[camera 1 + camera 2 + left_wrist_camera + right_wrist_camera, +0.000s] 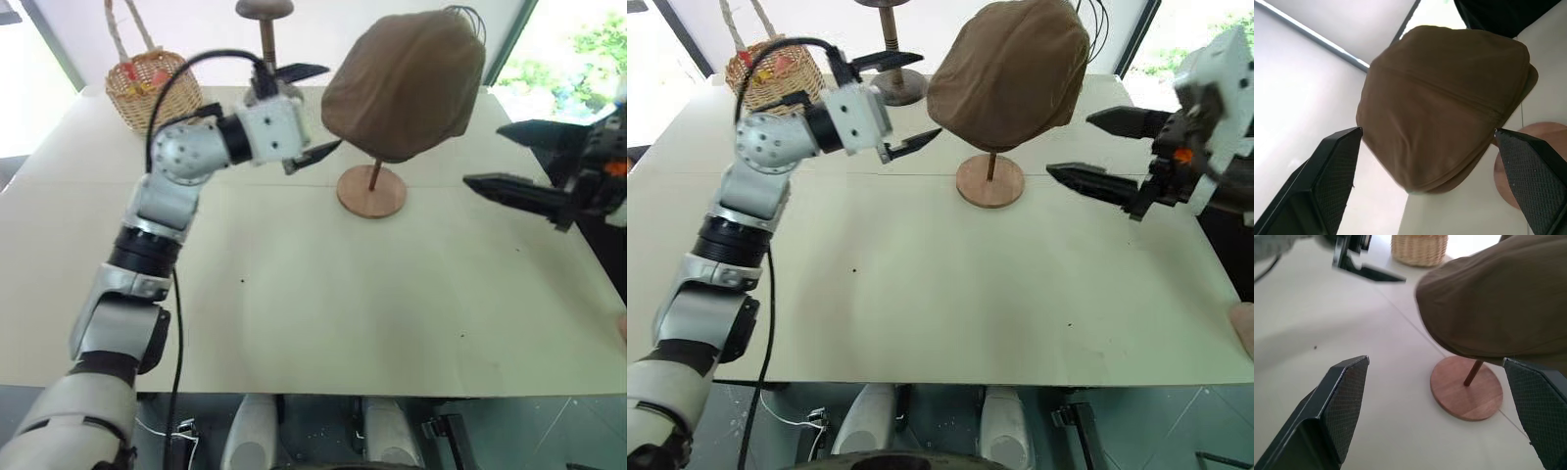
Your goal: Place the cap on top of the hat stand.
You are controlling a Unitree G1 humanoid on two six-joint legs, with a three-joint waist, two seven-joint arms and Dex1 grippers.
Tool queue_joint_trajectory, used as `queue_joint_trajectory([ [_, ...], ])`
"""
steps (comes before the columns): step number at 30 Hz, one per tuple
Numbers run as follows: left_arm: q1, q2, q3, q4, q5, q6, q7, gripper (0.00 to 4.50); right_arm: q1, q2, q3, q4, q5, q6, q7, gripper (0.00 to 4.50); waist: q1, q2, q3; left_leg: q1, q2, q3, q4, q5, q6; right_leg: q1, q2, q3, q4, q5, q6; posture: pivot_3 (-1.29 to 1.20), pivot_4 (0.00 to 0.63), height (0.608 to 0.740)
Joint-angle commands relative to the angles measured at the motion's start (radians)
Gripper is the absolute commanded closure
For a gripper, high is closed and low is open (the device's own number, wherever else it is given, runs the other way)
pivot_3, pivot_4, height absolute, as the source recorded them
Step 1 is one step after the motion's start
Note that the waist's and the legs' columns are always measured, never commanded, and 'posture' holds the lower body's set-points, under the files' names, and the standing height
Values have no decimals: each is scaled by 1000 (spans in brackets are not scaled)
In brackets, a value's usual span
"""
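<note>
The brown cap (407, 83) rests tilted on top of the hat stand, hiding its disc top. Below the cap, the thin stem (374, 174) and round wooden base (371, 191) show. My left gripper (312, 111) is open just left of the cap, pointing at it, with one finger (304, 70) high and the other low, neither touching the fabric. In the left wrist view the cap (1444, 107) sits beyond the spread fingers (1327, 186). My right gripper (482, 155) is open to the right of the stand, holding nothing. The right wrist view shows the base (1466, 389) under the cap (1498, 298).
A wicker basket (152, 88) stands at the back left of the pale table (294, 294). A darker wooden stand (265, 29) rises behind my left gripper. Black wire loops (468, 18) poke out behind the cap. The table's front half is bare.
</note>
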Motion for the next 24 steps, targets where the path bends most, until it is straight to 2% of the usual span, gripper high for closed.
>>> queue_joint_trajectory([
  [1,-55,76,92,-85,-249,348,-179,23,6,-5,11,-75,-57,-57,-12,0,-1,0,0,0,0,0,0,0,0,0,0,0,0,0,0,0,150,728],
  [5,-126,211,131,-73,-462,718,-405,23,-13,22,93,-141,-128,-103,-67,0,-8,-2,1,0,0,0,0,0,0,0,0,0,0,0,0,0,150,728],
  [7,-198,275,122,2,-515,904,-500,23,-31,43,197,-184,-247,-157,-131,0,-19,-3,1,0,0,0,0,0,0,0,0,0,0,0,0,0,150,728],
  [9,-249,331,109,67,-549,1002,-621,23,-57,87,320,-216,-387,-216,-202,0,-27,-3,2,0,0,0,1,0,0,0,0,0,0,-1,1,0,150,728],
  [11,-259,395,70,81,-600,1027,-712,23,-102,175,431,-212,-503,-232,-307,0,-39,-2,2,0,0,0,0,0,0,0,0,0,0,-2,1,0,150,728],
  [13,-269,422,36,94,-608,1031,-731,23,-129,239,502,-200,-589,-236,-366,0,-47,-3,2,0,0,0,-1,0,0,-1,0,0,0,-1,0,0,150,728],
  [17,-267,476,-63,103,-630,999,-731,23,-177,312,760,-119,-935,-391,-436,0,-49,-3,2,-1,0,-1,-1,0,0,-2,0,0,1,-1,0,0,150,728],
  [24,-300,470,-126,166,-619,936,-731,23,-222,422,938,133,-1379,-713,-553,0,-50,-4,2,-3,0,0,-1,0,0,-4,0,0,1,-2,1,0,150,728],
])
